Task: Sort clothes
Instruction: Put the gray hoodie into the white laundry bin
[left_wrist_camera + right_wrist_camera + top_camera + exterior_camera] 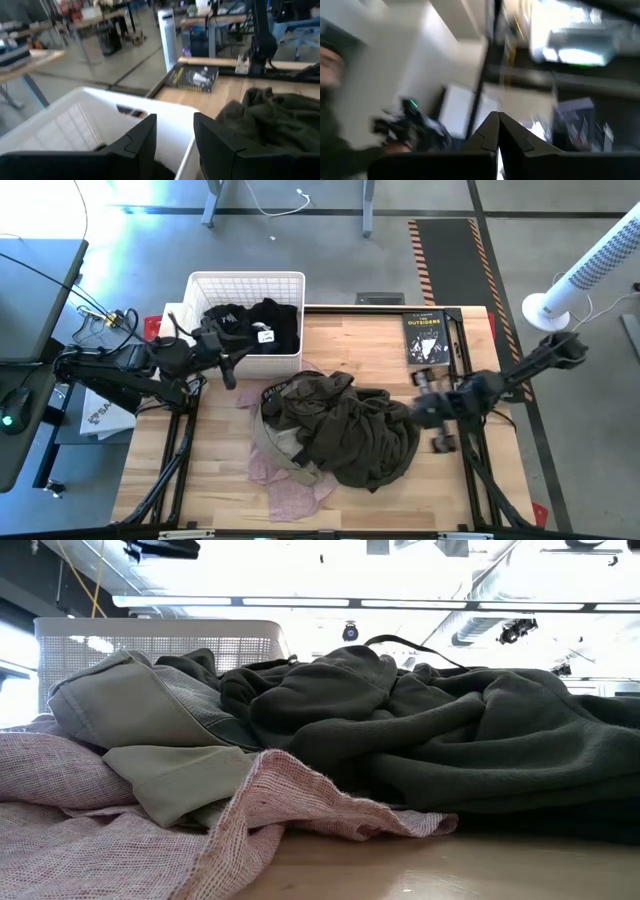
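A pile of clothes lies on the table's middle. A dark olive-brown garment [345, 425] lies on top. A khaki one with a black lettered band [275, 392] is at the pile's left, and a pale pink one [290, 490] lies spread underneath at the near side. Black garments [250, 325] lie in the white basket [200, 285]. My left gripper [175, 140] is open and empty at the basket's near wall [228, 370]. My right gripper [498, 122] is shut beside the olive garment's right edge [420, 406], and nothing shows between its fingers.
A black paperback book [425, 335] lies at the table's far right. The basket stands at the far left corner. Bare wood shows along the near edge and at the right. In the low view the pile [450, 740] fills the picture, with the basket [150, 640] behind it.
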Robot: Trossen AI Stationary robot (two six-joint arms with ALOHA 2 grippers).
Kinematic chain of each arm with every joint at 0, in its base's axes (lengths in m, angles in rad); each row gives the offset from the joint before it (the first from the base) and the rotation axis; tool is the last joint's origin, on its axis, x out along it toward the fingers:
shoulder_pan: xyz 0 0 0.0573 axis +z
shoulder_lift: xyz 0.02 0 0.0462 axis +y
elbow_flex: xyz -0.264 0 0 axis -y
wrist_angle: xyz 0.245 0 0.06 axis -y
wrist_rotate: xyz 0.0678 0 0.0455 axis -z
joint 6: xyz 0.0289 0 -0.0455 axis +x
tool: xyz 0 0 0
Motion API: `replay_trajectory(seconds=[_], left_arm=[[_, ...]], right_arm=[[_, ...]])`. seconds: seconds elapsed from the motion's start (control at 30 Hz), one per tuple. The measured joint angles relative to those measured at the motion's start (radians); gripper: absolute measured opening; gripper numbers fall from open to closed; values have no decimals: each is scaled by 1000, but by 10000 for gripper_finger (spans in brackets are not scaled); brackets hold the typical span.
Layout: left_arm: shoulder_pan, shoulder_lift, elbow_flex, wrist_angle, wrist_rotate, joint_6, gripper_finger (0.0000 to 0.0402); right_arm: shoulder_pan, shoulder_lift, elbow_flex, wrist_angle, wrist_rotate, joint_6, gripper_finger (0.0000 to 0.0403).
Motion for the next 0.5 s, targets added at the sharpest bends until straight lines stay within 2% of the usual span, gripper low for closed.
replay_trajectory(seconds=[0.13, 0.3, 0.4, 0.5], left_arm=[[-1, -25, 0, 62, 0, 46, 129], [-6, -64, 1, 35, 21, 9, 129], [-6, -81, 1, 14, 40, -7, 129], [-6, -93, 1, 1, 48, -10, 129]], right_arm=[[-10, 151, 300, -382, 174, 81, 0], [-71, 324, 710, -1150, 463, 328, 2], [-123, 441, 927, -1531, 475, 510, 18], [-161, 559, 1101, -1819, 396, 653, 56]])
